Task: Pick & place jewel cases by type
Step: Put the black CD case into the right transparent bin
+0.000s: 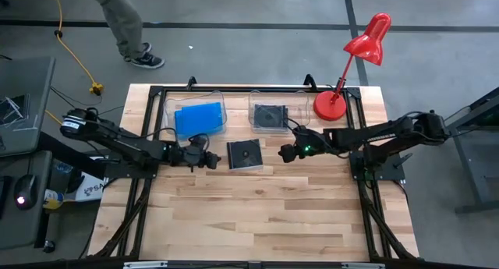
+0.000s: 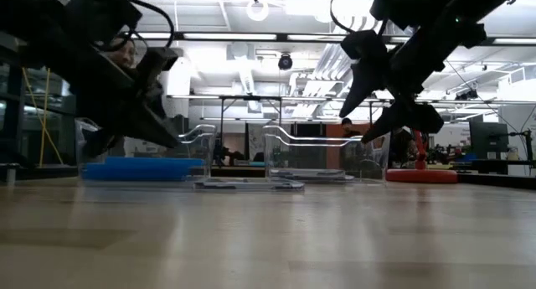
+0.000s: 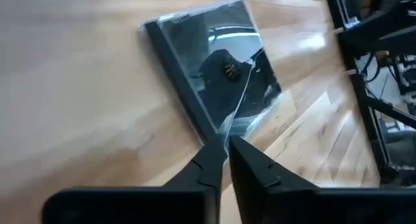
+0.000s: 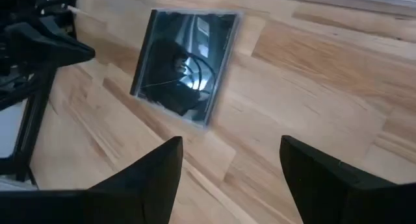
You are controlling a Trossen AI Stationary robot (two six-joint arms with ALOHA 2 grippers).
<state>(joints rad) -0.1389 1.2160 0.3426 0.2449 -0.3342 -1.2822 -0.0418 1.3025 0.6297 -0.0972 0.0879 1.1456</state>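
Observation:
A black square jewel case (image 1: pixel 245 155) lies flat on the table's middle, also seen in the left wrist view (image 3: pixel 214 68) and the right wrist view (image 4: pixel 185 65). My left gripper (image 1: pixel 217 161) is low at the case's left side. Its fingers are shut, and their tips (image 3: pixel 225 146) are in the air, above and left of the case. My right gripper (image 1: pixel 285 152) hangs open above the table just right of the case, with nothing between its fingers (image 4: pixel 227 159). Blue jewel cases (image 1: pixel 199 119) lie in the left clear tub. Another black case (image 1: pixel 270 115) lies in the right clear tub. My left gripper has its shut fingertips above and left of the black case, slanting down from the table's left. They do not touch the case. The case lies flat on the table.
Two clear tubs (image 1: pixel 221 105) (image 1: pixel 254 105) stand side by side at the table's far edge. A red desk lamp (image 1: pixel 335 104) stands at the far right. A person's legs (image 1: pixel 129 27) show on the floor beyond the table. Bare wood lies toward the near edge.

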